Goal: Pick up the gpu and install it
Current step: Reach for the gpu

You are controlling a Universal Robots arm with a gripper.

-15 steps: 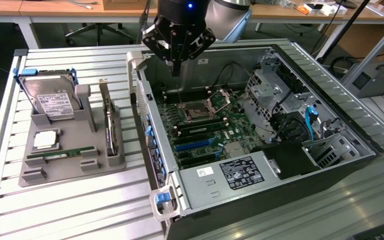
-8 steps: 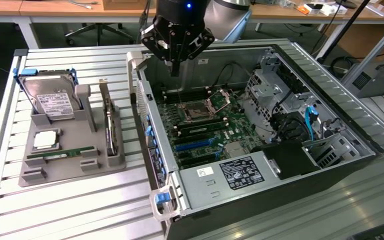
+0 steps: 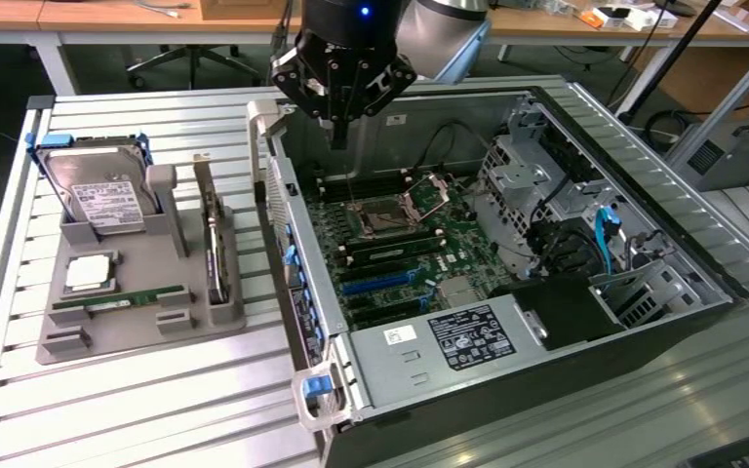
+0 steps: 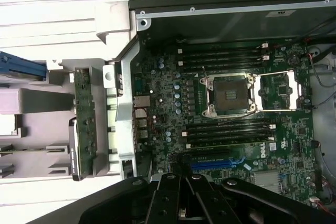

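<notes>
Currently my hand (image 3: 339,136) hangs closed, empty, over the open case (image 3: 667,239); its wall (image 3: 294,255) separates it from the gpu (image 3: 216,246), thin, on edge in the grey holder (image 3: 128,333).

An open computer case (image 3: 570,375) is laid on its side on a slatted metal table (image 3: 153,409). Inside it a motherboard (image 3: 401,244) is seen, with an open processor socket (image 3: 385,216) set between rows of black memory slots (image 4: 226,59), and blue cables (image 3: 603,229) are hung near the drive bays. A power supply (image 3: 479,331) bearing a white label is fitted at the near end. To the exterior view's left of the case a grey holder (image 3: 128,336) is placed, in which a hard drive (image 3: 104,195) is stood leaning, a green memory stick (image 3: 121,300) is slotted on edge, and a small square chip (image 3: 89,273) is laid flat. Wooden desks (image 3: 89,15) and an office chair (image 3: 192,58) are seen behind.
</notes>
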